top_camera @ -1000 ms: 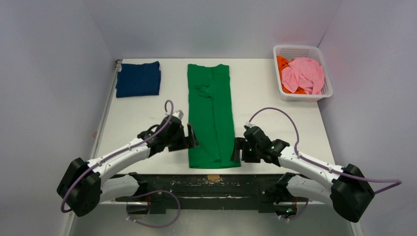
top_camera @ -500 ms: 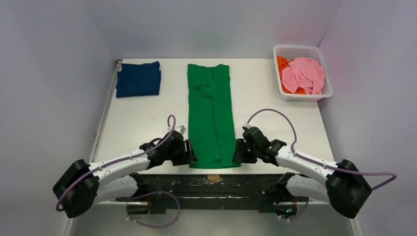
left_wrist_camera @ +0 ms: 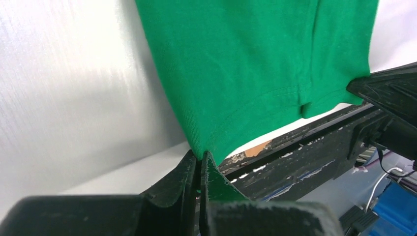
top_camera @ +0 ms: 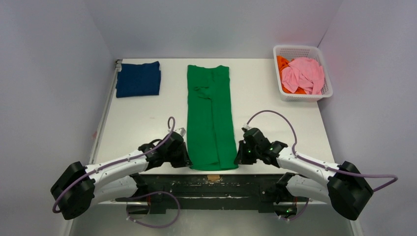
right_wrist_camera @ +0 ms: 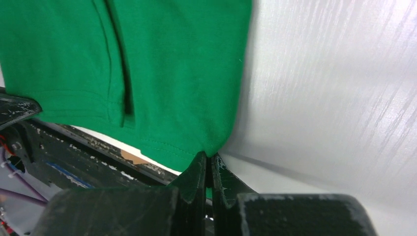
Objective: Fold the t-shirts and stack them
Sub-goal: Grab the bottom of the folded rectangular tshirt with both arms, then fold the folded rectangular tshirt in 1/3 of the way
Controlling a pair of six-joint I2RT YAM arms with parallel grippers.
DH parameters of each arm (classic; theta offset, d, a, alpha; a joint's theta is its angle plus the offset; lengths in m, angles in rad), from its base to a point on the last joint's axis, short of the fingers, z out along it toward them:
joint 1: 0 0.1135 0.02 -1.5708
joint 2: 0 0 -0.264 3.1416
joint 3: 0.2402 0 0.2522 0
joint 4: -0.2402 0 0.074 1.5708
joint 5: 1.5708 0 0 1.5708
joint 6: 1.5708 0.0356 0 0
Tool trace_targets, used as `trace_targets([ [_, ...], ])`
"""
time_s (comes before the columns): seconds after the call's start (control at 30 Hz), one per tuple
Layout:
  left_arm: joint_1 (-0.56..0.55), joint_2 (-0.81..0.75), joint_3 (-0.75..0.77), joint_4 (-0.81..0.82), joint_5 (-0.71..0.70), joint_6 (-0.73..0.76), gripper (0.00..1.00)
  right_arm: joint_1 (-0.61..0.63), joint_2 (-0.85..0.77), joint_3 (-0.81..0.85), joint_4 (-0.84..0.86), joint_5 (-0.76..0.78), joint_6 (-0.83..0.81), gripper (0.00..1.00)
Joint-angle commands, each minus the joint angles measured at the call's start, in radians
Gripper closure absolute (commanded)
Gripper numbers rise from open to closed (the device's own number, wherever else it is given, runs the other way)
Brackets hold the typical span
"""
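Observation:
A bright green t-shirt (top_camera: 210,115) lies as a long narrow strip down the middle of the table, its hem at the near edge. My left gripper (top_camera: 187,158) is shut on the hem's near left corner, the green t-shirt (left_wrist_camera: 255,64) pinched between its jaws (left_wrist_camera: 200,156). At the opposite corner my right gripper (top_camera: 237,157) is shut on the same green t-shirt (right_wrist_camera: 162,64), cloth nipped between its tips (right_wrist_camera: 208,158). A folded navy t-shirt (top_camera: 138,78) rests at the far left. Pink (top_camera: 305,73) and orange (top_camera: 282,63) t-shirts lie crumpled in the basket.
A white mesh basket (top_camera: 301,51) stands at the far right corner of the table. The table's dark front rail (top_camera: 211,183) runs just below the hem, with a small tan patch (top_camera: 213,177) on it. Grey walls enclose the table on three sides.
The left arm slid toward the near edge along the green shirt's side, and both grippers closed onto the hem corners.

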Motion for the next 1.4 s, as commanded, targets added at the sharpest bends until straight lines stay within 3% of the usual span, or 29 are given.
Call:
trace_targets([
  [0.0,-0.008,-0.004,0.075,0.005,0.036,0.045,1.0,0.0,-0.035,0.052,0.005,-0.031,-0.006,1.0],
  [0.27,0.015,0.088,0.206,0.031,0.026,0.102,1.0,0.0,-0.006,0.135,0.019,-0.003,0.014,1.0],
  [0.5,0.164,0.203,0.295,0.036,0.078,0.142,1.0,-0.011,0.123,0.274,0.032,0.063,-0.002,1.0],
  [1.07,0.43,0.598,0.745,-0.082,0.139,0.274,1.0,-0.26,0.53,0.695,0.054,0.023,-0.086,1.0],
  [1.37,0.51,0.805,0.985,-0.149,0.171,0.314,1.0,-0.366,0.731,0.864,0.107,-0.021,-0.136,1.0],
])
